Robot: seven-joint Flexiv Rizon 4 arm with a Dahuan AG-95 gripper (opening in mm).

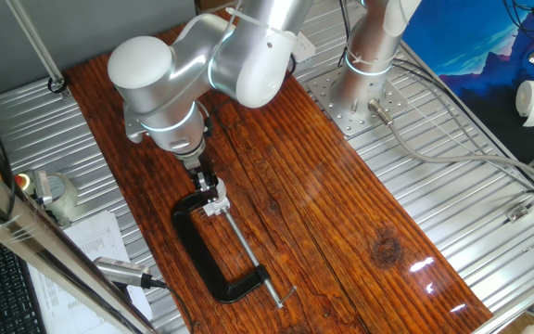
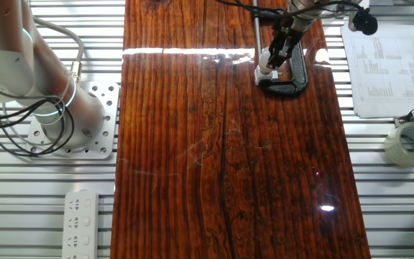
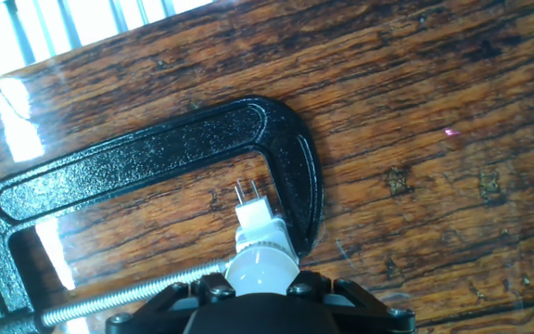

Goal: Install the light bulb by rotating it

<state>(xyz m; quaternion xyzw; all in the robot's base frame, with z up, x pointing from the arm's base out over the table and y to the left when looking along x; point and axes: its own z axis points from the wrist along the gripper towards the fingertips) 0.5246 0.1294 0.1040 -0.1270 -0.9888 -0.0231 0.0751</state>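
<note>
- Gripper (image 3: 260,299) fingers were seen at the bottom edge of the hand view, closed around the rounded pale head of the light bulb (image 3: 261,266), which was pointed toward the camera.
- Beyond the bulb in that view, a small white socket block (image 3: 254,219) with two thin metal prongs was seen in line with it; whether bulb and block were joined could not be told for certain.
- A black C-clamp (image 3: 156,148) was seen lying flat on the wooden table (image 3: 434,111), its curved frame arching around the socket block and its threaded screw (image 3: 128,295) running out to the left at the bottom.
- From one fixed view, the gripper (image 1: 213,197) was seen lowered onto the far end of the C-clamp (image 1: 202,255), with a small white piece shown at its tips; the bulb itself was too small to be made out apart from the block.
- The clamp's long screw (image 1: 248,255) was seen stretching diagonally toward the front of the table (image 1: 360,232), and the silver arm (image 1: 211,65) was bent over above it.
- From the other fixed view, the gripper (image 2: 272,63) was seen at the far edge of the table (image 2: 207,158), its dark fingers reaching down onto a white block (image 2: 264,74) held just beside the C-clamp (image 2: 293,75).
- A roll of tape (image 2: 410,142), a printed sheet (image 2: 387,72) and a white power strip (image 2: 81,223) were seen off the wood on the metal bench.
</note>
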